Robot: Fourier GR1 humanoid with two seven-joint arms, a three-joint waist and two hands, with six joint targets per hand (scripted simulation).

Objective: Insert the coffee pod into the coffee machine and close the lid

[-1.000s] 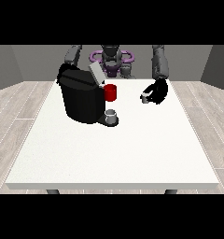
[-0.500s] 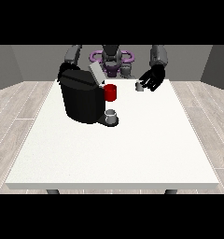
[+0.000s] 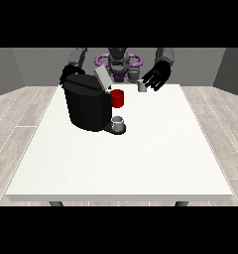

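The black coffee machine stands on the table's left half, its grey lid tilted up and open. A red part shows at its front, above a small grey cup on the drip tray. The hand at the view's right is raised over the table's far edge. Its fingers are curled on a small grey coffee pod, to the right of the open lid and apart from it. The hand at the view's left is mostly hidden behind the machine's top corner.
The white table spreads wide in front of and to the right of the machine. The robot's torso stands behind the far edge.
The hand at the view's right has lifted from the table with the pod and moved up and a little toward the machine. The machine and cup have not moved.
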